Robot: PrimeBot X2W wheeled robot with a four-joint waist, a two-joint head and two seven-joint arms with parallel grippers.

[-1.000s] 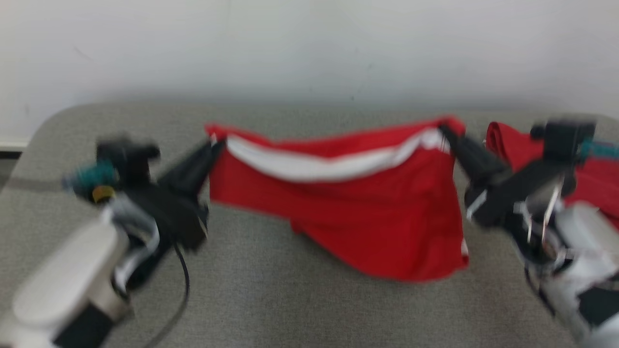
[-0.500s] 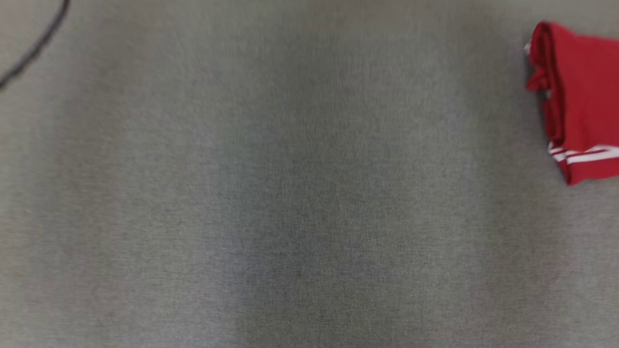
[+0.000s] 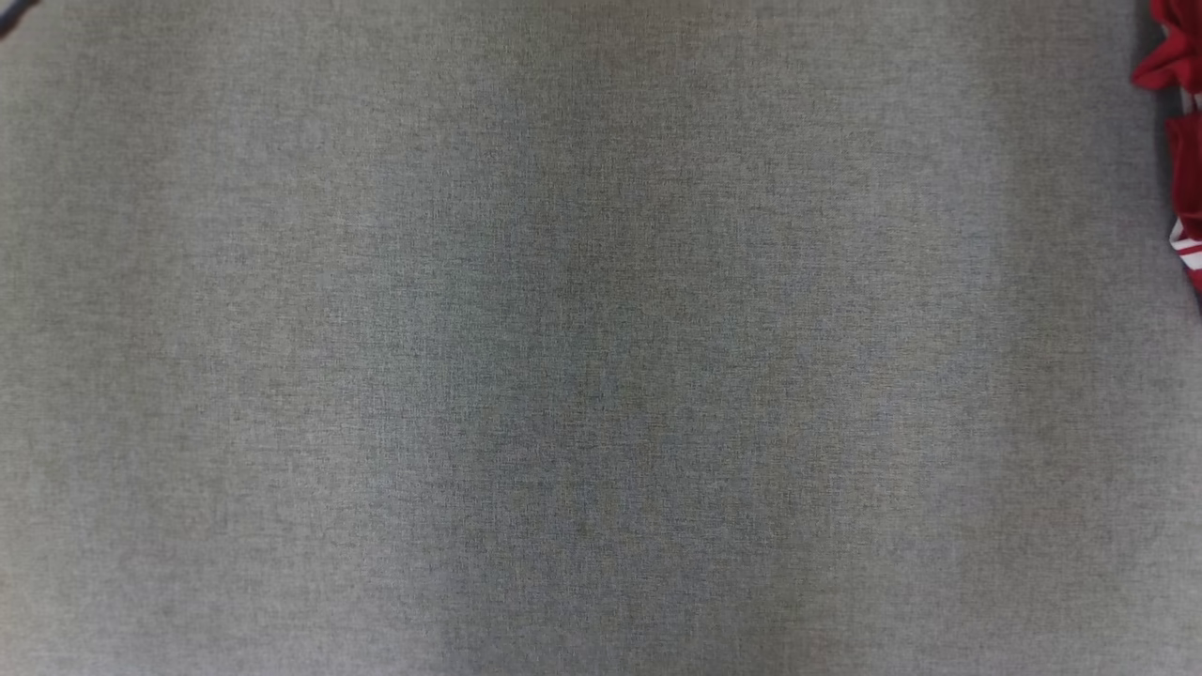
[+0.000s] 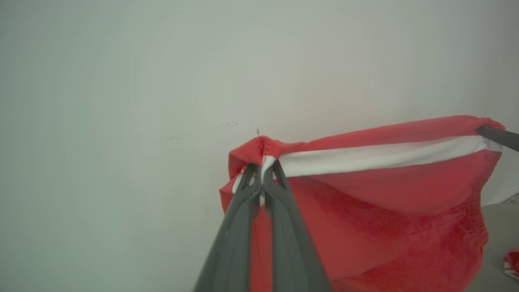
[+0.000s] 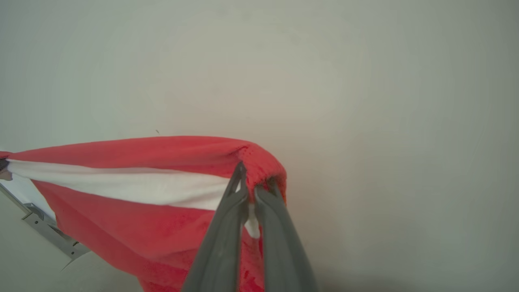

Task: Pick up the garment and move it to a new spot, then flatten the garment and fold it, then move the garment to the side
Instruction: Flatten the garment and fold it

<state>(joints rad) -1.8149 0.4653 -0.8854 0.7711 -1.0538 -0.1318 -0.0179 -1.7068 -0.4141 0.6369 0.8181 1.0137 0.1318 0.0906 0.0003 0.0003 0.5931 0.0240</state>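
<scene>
In the head view, the grey desk [image 3: 601, 338] takes almost the whole picture. At the right edge lies a second red cloth [image 3: 1185, 169] with white stripes, partly cut by the border. A dark cable [image 3: 11, 11] crosses the top left corner.

In the left wrist view, the left end effector [image 4: 263, 168] has its two fingers pressed together on one upper corner of the garment [image 4: 385, 202], which is red with a wide white band. The garment is in the air in front of a pale wall [image 4: 121, 101], stretched toward the right, where a dark finger [image 4: 500, 138] of the other arm meets its far corner. The lower part of the garment hangs loose.

In the right wrist view, the right end effector [image 5: 255, 174] is closed tightly on the other upper corner of the garment. From there the white band runs to the left edge of the picture, and the red fabric hangs down below it
</scene>
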